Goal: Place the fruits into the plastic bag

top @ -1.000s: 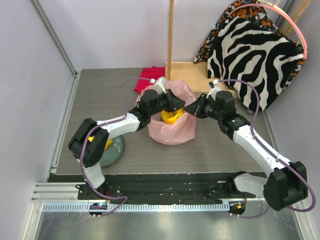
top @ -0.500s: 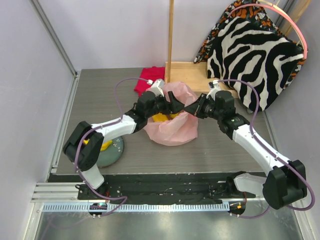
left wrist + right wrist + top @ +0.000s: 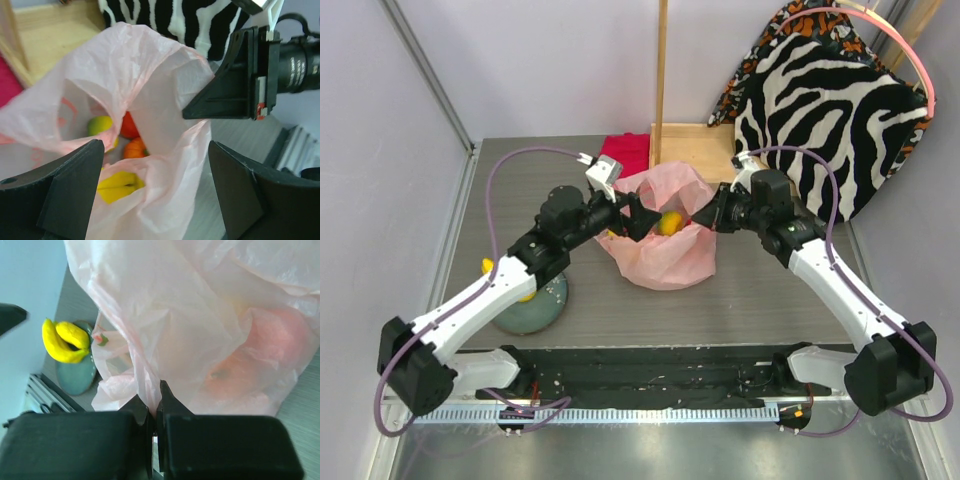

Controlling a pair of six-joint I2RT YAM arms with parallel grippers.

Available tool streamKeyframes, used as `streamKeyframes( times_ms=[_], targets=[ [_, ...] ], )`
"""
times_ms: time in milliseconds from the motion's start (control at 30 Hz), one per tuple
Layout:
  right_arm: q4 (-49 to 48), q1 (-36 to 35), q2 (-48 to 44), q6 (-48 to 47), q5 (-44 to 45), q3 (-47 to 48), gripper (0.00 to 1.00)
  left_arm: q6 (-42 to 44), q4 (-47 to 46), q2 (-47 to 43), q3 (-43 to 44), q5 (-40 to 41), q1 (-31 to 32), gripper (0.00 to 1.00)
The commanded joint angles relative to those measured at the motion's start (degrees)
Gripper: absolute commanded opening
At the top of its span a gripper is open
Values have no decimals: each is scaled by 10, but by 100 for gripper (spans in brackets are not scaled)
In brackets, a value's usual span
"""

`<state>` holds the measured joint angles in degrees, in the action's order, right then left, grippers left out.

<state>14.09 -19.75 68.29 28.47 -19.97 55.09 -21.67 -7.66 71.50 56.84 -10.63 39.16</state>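
Three round ones, green fruit, red fruit and orange fruit, lie inside the plastic bag. Right claw clamps its rim; left claw hangs spread above. Bananas seemingly sit on the plate: lift them clear over the held rim.

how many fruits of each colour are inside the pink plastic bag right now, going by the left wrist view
Inside the thin pink plastic bag:
green round fruit: 1
red round fruit: 1
orange round fruit: 1
yellow fruit, banana-like, partly hidden by the bag's rim: 1
total: 4
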Motion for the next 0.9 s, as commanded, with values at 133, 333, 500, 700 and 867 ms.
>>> streamKeyframes(
  times_ms=[133,333,500,700,867],
  targets=[
    [131,2,14,-123,-27,69,1,172,120,-45,20,152,1,99],
    [129,2,11,-119,-56,52,1,205,152,44,88,167,1,100],
    [129,1,1,-121,-54,48,1,202,136,72,100,122,1,100],
    [126,1,9,-119,-67,49,1,204,104,93,104,128,1,100],
    [121,1,4,-113,-70,44,1,192,115,146,131,148,1,100]
  ],
)
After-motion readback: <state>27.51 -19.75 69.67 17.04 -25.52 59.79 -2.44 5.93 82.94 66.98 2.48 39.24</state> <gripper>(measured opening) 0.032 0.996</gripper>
